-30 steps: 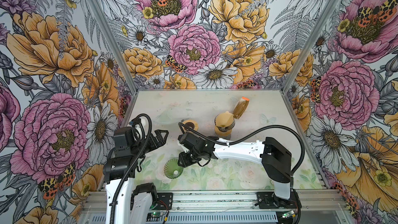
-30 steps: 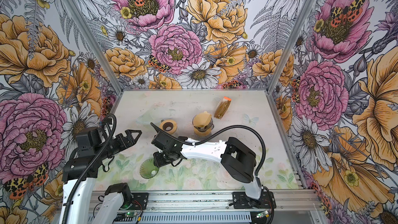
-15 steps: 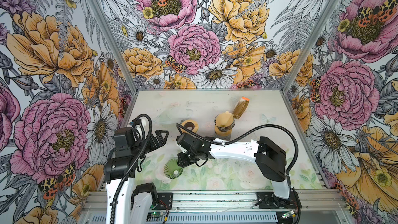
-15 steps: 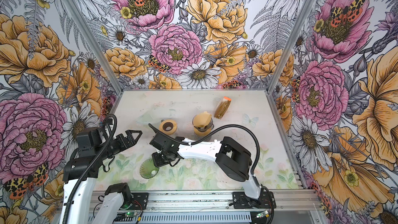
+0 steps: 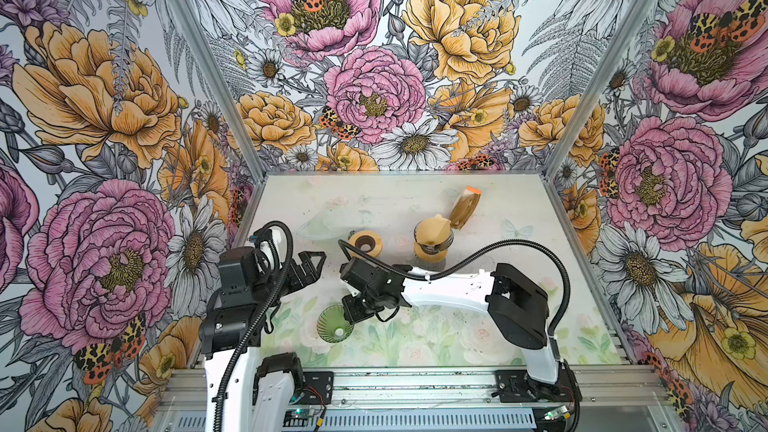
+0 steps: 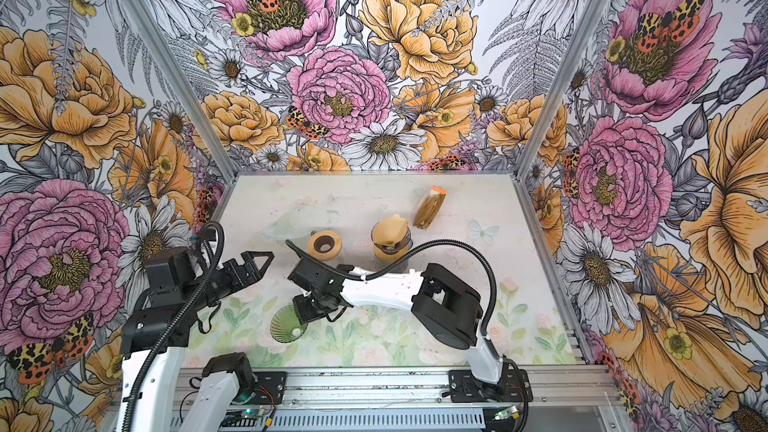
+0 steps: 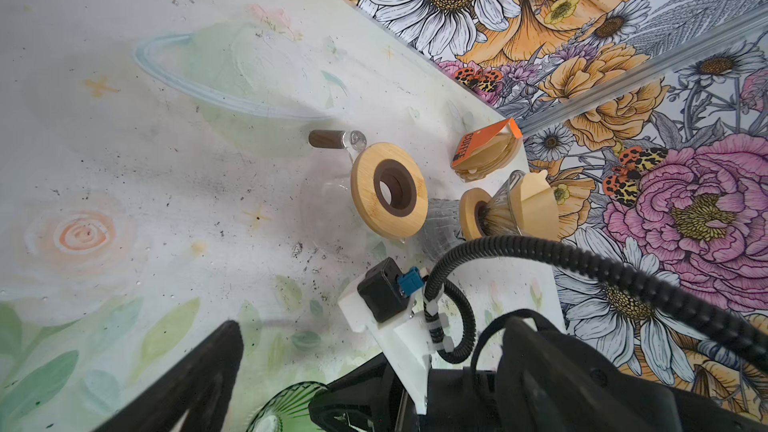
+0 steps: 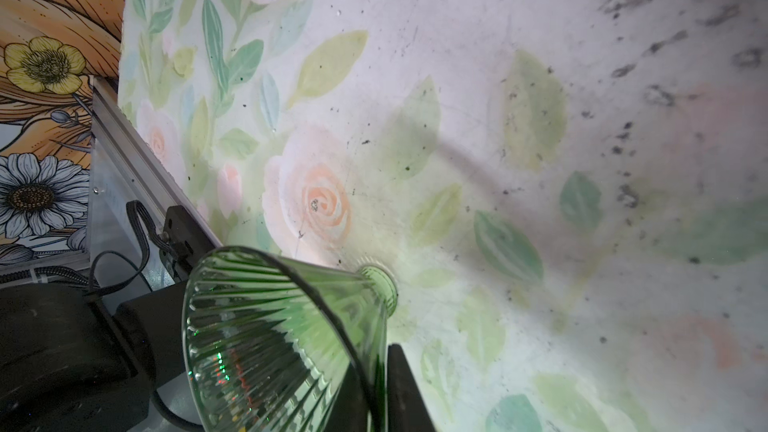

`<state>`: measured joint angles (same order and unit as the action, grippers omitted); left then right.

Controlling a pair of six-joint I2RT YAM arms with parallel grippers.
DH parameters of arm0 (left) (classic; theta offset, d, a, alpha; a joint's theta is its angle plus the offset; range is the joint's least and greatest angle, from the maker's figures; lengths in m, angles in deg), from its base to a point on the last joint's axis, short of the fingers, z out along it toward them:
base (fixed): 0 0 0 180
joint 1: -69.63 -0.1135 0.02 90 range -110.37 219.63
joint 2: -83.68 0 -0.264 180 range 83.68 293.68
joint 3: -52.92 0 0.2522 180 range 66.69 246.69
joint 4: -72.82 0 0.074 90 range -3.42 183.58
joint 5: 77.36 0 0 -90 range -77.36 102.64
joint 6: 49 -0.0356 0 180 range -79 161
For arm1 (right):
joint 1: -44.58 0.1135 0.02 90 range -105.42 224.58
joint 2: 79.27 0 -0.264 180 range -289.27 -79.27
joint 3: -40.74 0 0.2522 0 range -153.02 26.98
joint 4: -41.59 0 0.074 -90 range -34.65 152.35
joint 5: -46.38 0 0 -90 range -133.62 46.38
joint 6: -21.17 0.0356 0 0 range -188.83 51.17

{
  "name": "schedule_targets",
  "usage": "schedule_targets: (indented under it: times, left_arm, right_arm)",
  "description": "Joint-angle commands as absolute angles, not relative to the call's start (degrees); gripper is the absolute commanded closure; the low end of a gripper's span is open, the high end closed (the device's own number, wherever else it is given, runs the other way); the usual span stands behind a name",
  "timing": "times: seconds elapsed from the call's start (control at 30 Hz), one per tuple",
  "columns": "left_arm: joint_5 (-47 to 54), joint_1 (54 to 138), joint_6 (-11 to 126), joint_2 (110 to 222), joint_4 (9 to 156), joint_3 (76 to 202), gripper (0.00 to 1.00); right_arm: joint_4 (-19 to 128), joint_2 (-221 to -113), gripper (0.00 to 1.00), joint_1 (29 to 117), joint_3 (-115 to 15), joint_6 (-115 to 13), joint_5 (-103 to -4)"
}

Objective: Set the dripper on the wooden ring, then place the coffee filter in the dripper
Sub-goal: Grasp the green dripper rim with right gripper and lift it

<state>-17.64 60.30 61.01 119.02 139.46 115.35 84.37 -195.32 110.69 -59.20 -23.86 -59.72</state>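
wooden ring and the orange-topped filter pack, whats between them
A clear dripper holding a tan paper filter sits between the wooden ring and filter pack, in both top views.

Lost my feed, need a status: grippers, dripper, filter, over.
Status: left gripper open, empty; right gripper jaws pinching rim of green dripper, standing upright. At back, filters untouched. Nothing in the way.

dripper [image 5: 334, 323]: ribbed green glass, standing upright, in front of wooden ring [image 5: 365, 244] | coffee filter [image 5: 432, 229]: tan paper cone (upright-ish), right of ring
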Motion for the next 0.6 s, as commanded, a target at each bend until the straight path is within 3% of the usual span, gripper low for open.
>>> schedule_targets:
  times: [0.0,0.27,0.57]
  left_arm:
    - [-19.77,59.63,60.87,118.29,137.47,114.7,0.01]
    - [-20.88,59.58,60.7,118.54,137.15,114.67,0.01]
    - [-28.84,59.53,58.76,118.76,135.53,114.89,0.01]
  right_arm:
    - [85.04,-193.74,0.91,110.87,-60.83,-24.78,-57.92]
    - [85.65,-188.67,0.93,108.92,-58.87,-25.93,-56.39]
    - [93.31,-180.47,0.94,102.32,-60.0,-31.52,-56.06]
